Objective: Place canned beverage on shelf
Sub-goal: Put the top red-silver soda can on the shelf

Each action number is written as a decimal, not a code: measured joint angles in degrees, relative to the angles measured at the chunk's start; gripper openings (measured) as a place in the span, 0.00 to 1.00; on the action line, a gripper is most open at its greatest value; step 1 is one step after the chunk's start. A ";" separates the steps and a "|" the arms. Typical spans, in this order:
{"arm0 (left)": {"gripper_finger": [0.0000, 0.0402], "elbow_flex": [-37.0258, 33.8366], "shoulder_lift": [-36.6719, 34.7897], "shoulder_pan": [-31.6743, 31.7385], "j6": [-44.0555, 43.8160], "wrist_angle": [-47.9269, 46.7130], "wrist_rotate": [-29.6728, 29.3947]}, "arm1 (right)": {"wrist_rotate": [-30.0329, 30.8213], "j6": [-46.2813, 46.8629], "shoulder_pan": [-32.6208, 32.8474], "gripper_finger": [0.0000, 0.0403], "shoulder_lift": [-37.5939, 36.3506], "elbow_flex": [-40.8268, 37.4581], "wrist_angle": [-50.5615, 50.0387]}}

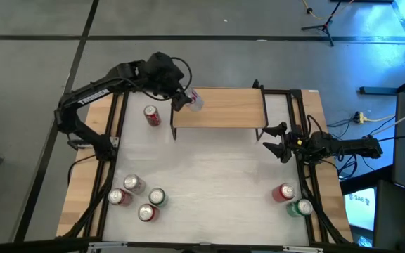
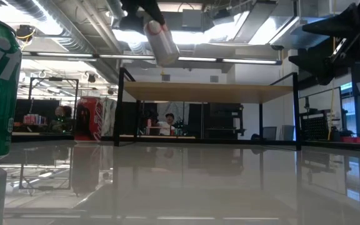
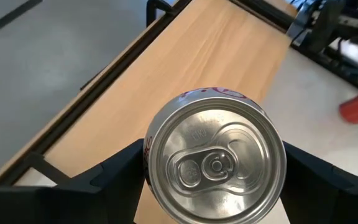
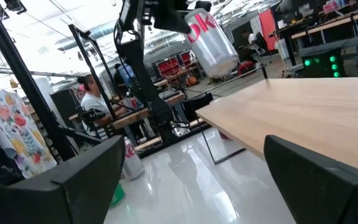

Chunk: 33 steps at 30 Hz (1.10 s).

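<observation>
Left gripper (image 1: pixel 183 100) is clamped on a silver can (image 1: pixel 193 99), held tilted in the air above the left end of the shelf (image 1: pixel 220 107). Risk: released at this tilt, it tips or rolls off the plank edge. Right gripper (image 1: pixel 276 143) waits wide open and empty by the shelf's right end. The low view shows the gap between can (image 2: pixel 160 42) and plank (image 2: pixel 208 92); the left wrist view shows the can's lid (image 3: pixel 214 159).
</observation>
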 joint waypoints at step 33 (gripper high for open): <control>0.71 0.07 6.15 14.57 18.59 -3.72 2.03 | -0.23 0.07 0.02 0.95 0.00 0.02 -0.70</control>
